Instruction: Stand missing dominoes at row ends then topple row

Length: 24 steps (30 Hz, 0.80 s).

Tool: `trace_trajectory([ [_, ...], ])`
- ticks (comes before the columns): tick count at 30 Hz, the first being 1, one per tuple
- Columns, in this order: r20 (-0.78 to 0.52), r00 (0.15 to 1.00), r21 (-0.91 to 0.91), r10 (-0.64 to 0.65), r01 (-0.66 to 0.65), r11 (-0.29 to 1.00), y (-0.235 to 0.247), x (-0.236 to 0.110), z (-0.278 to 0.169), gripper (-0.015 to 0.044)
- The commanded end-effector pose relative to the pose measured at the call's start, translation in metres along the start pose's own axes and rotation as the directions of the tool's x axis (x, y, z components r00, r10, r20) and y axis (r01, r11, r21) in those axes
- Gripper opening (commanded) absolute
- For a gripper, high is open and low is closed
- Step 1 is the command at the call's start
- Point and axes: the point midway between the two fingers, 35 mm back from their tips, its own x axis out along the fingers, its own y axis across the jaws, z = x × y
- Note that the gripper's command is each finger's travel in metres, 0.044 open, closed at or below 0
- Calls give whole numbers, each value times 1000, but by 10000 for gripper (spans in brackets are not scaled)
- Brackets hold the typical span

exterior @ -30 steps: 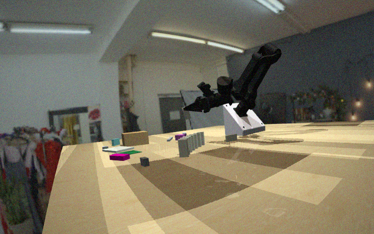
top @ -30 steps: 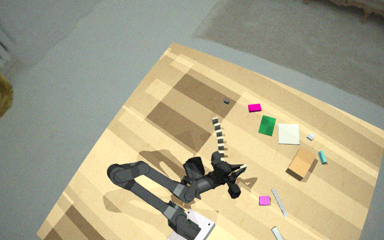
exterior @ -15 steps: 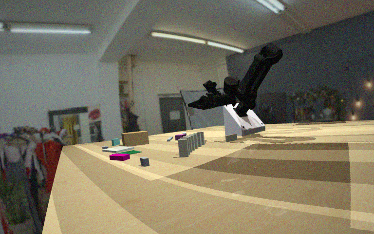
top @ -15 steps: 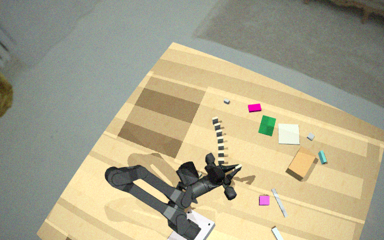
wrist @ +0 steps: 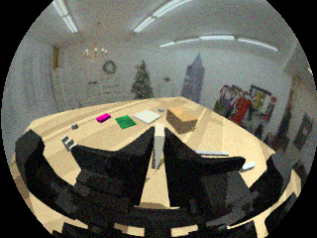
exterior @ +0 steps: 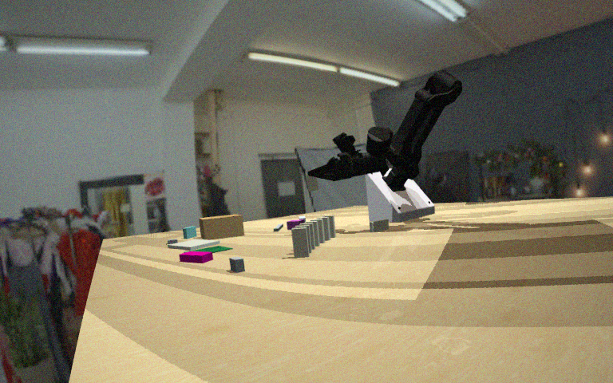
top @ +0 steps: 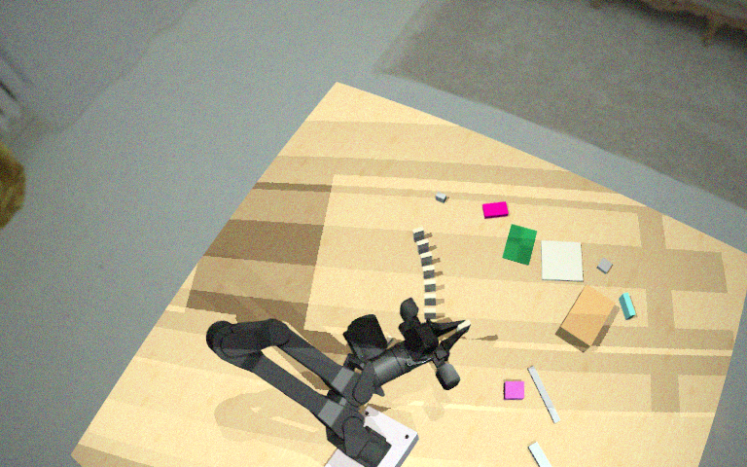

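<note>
A row of several grey dominoes (top: 427, 272) (exterior: 312, 231) stands upright in the middle of the wooden table (top: 385, 148). My gripper (top: 460, 329) (exterior: 314, 172) (wrist: 158, 130) is shut on a pale domino (top: 466, 323) (wrist: 158, 149), which shows as a thin slab between the dark fingers. It hangs well above the table, just right of the near end of the row, with the fingers pointing roughly level. The arm hides the table under the near end of the row in the overhead view.
Right of the row lie a magenta block (top: 494, 209), a green sheet (top: 519, 243), a white slab (top: 561, 260), a tan box (top: 586, 315), a teal block (top: 626, 305), a pink block (top: 513, 389), two pale strips (top: 544, 393) and small grey cubes (top: 441, 197). A grey block (exterior: 378, 224) lies by the robot base (top: 385, 432).
</note>
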Motion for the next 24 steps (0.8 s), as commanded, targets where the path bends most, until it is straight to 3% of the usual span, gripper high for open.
trace_trajectory([
  [1,2,1000,12,-3,3,1000,3,3,-5,30],
  [24,0,1000,39,-31,31,999,8,17,-49,30],
])
